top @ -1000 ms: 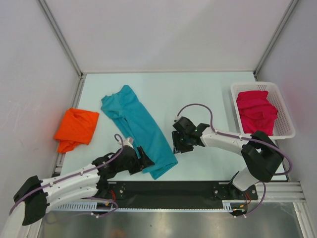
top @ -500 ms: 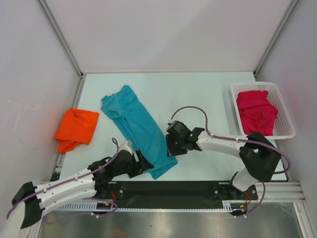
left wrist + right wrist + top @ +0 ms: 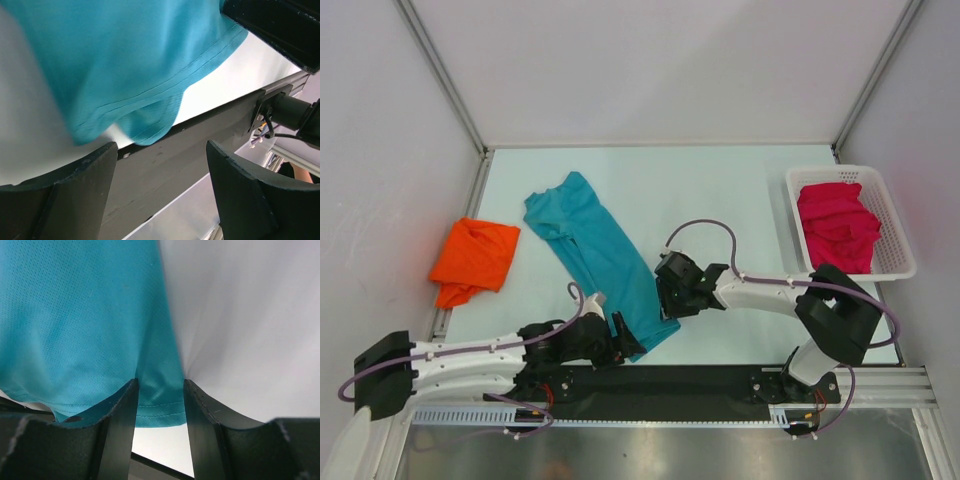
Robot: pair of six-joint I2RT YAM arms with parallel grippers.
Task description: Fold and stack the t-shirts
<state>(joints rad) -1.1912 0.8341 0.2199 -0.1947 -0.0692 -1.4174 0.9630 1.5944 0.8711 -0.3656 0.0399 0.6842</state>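
Observation:
The teal t-shirt (image 3: 600, 255) lies as a long strip running diagonally across the table middle. Its near hem shows in the left wrist view (image 3: 125, 65) and the right wrist view (image 3: 75, 315). My left gripper (image 3: 625, 340) (image 3: 161, 150) is open wide just beyond the hem's near corner, over the black rail, with nothing between its fingers. My right gripper (image 3: 665, 295) (image 3: 160, 385) is part open, with its fingers low and either side of the hem's right corner. The orange t-shirt (image 3: 475, 258) lies folded at the left. The magenta t-shirt (image 3: 835, 225) sits bunched in the basket.
A white slotted basket (image 3: 895, 235) stands at the right edge of the table. The black base rail (image 3: 670, 380) (image 3: 200, 145) runs along the near edge, right in front of the shirt's hem. The right gripper's black body (image 3: 280, 25) sits close to the left gripper. Grey walls enclose three sides.
My left arm has swung right and toward the near edge, to the teal shirt's hem corner. My right gripper has moved left onto the shirt's right edge. The shirts have not moved.

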